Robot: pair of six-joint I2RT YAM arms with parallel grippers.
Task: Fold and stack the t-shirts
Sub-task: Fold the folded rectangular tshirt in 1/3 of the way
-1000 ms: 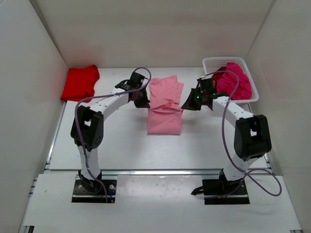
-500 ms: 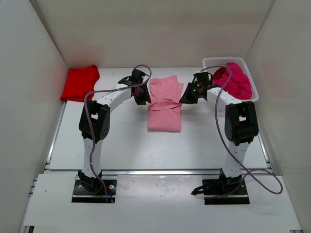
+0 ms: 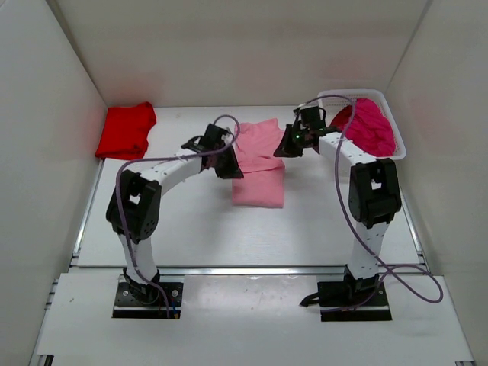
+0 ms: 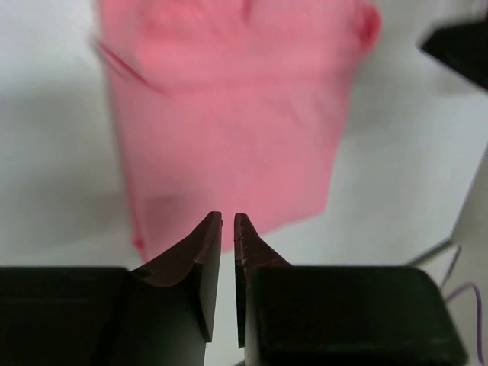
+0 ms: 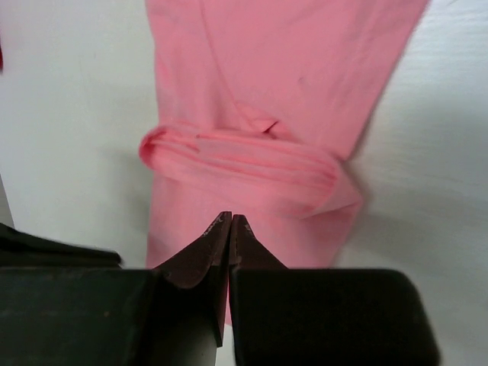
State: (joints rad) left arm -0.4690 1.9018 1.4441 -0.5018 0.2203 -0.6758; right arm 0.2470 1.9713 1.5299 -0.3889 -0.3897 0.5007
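The light pink t-shirt (image 3: 259, 181) lies mid-table, with a rolled fold across its middle (image 5: 244, 156). It fills the left wrist view (image 4: 229, 114). My left gripper (image 3: 233, 171) is at the shirt's left edge, its jaws nearly closed with nothing between them (image 4: 227, 219). My right gripper (image 3: 279, 149) is at the shirt's far right side, shut over the pink cloth (image 5: 231, 219), with no cloth visibly pinched. The bright red t-shirt (image 3: 126, 130) lies folded at the far left. A magenta t-shirt (image 3: 370, 126) is heaped in the basket.
The white mesh basket (image 3: 334, 97) stands at the far right against the wall. White walls enclose the table on the left, back and right. A rail runs along the near edge (image 3: 244, 268).
My left gripper moved nearer and rightward along the shirt's left edge. My right gripper moved back and left to the shirt's far right side. The pink shirt's fold now lies flatter.
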